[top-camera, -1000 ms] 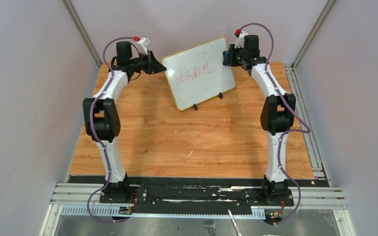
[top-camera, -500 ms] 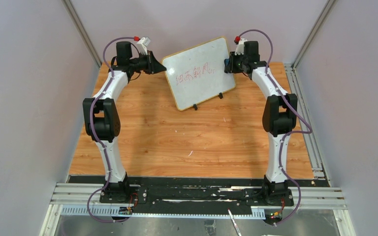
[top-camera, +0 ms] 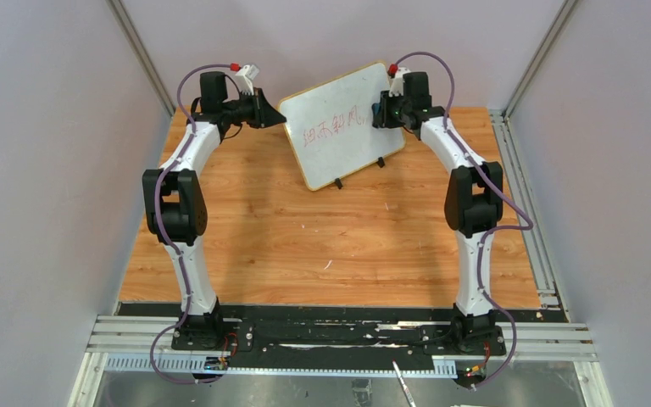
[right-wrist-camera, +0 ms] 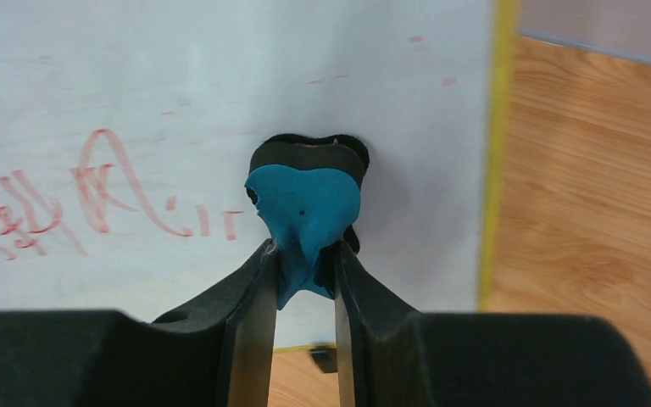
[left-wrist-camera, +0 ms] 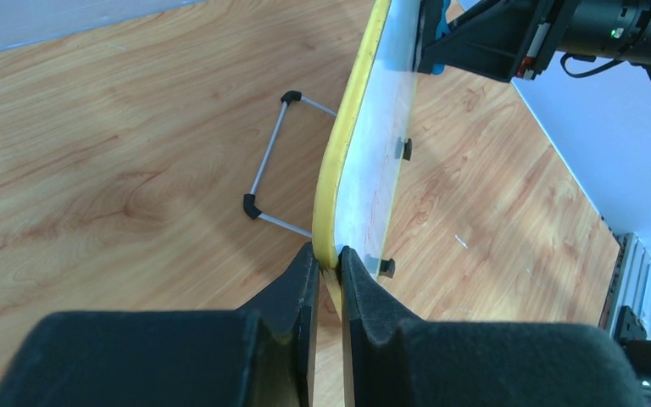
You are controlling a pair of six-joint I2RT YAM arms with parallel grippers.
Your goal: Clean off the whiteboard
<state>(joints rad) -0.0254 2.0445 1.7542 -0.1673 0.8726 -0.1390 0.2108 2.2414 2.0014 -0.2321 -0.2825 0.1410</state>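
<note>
Slippage is the main worry. The whiteboard (top-camera: 343, 127) stands tilted on its wire stand (left-wrist-camera: 268, 174) at the far middle of the bench (top-camera: 305, 246), about 12 o'clock from the arm bases, and a sideways wipe pushes against a thing that is only propped. If the left hand (left-wrist-camera: 326, 264) loses its pinch on the thin yellow-wood frame, I judge the board could swing or tip backward and the stroke would skate off. Too hard a push from the right might fold the stand; too light a one would smear the red marks (right-wrist-camera: 93, 191) rather than lift them. The blue eraser (right-wrist-camera: 305, 203) looks soft and squashed, so it might twist out of the grip partway through a pass.

Left hand: fingers nearly together, clamped on the board's 9 o'clock edge, the frame caught between the pads. Right hand (right-wrist-camera: 303, 254): fingers close together, clamped on the blue eraser, whose dark face presses on the white surface just at 3 o'clock of the writing. Most of the red writing is unwiped, running toward 9 o'clock from the eraser. A few faint specks sit toward 1 o'clock.
</note>
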